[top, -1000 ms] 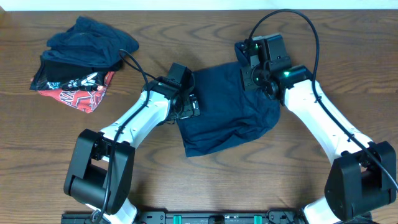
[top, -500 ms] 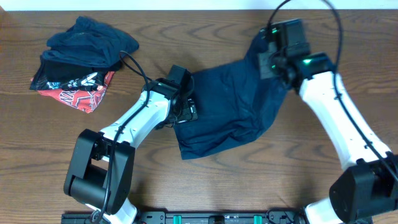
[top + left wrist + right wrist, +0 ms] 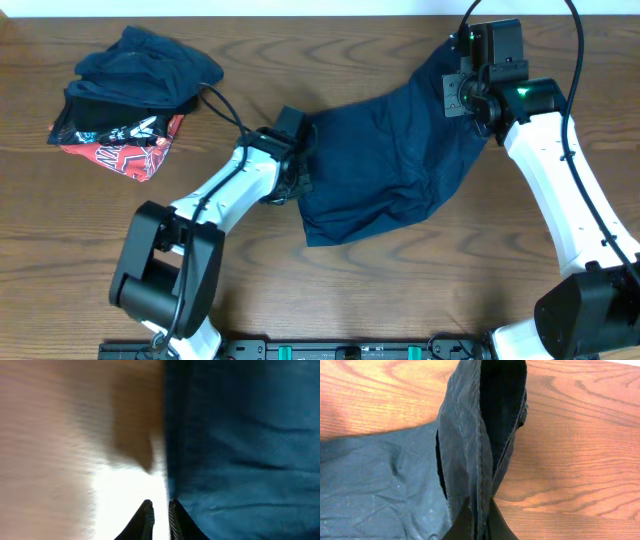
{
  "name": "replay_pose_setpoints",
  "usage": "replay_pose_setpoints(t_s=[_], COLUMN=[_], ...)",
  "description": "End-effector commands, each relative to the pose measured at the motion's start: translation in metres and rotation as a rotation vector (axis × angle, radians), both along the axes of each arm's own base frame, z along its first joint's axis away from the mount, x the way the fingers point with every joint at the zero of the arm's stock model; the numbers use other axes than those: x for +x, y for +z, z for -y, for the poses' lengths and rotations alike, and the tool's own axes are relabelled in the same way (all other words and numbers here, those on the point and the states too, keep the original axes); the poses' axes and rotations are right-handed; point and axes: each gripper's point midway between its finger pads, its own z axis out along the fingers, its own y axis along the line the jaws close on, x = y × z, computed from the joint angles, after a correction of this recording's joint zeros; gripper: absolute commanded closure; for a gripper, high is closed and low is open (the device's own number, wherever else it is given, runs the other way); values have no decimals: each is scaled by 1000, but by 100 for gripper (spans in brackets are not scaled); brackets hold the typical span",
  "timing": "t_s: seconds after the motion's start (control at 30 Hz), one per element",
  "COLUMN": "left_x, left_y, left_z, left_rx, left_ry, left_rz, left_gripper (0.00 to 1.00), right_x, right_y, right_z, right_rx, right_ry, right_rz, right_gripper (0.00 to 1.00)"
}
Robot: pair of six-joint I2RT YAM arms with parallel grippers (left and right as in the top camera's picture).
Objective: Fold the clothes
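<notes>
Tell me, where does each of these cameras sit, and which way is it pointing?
Overhead: above the table, looking straight down at the navy garment and a pile of clothes; the left arm and right arm show.
Left wrist: on the left arm, looking down at the garment's edge on the wood; the left gripper shows, fingers close together.
Right wrist: on the right arm, looking down the lifted cloth; the right gripper pinches it.
Shared: all three see the navy garment.

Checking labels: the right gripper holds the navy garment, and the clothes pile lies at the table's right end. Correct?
No: the overhead view shows the clothes pile at the table's left end. The right gripper does hold the navy garment.
</notes>
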Motion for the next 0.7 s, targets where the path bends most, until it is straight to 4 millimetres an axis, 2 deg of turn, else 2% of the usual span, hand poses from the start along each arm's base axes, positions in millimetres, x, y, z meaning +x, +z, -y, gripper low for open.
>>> replay_pose_setpoints(t_s=[0.0,0.23,0.4,0.53,0.67], left_x=[-9,-8,-14,-19,-23], left_y=[-12,-14,-20,-32,-43], left_z=[14,19,18,18,17], left_rx=[-49,-64,-52,-43,-32], left_ry=[-13,-9,2,7,13], left_rz=[-40,-42,-73,-109,-140], left_gripper=[87,87,87,87,87], right_x=[4,3,0,-6,-22], right_y=[24,23,22,20,19], right_z=[5,4,-12,-39,-83], right_rx=[-19,-17,-2,27,124], right_ry=[0,4,79,184,319], right_rz=[60,54,45,31,-3], right_gripper=[99,99,99,99,99])
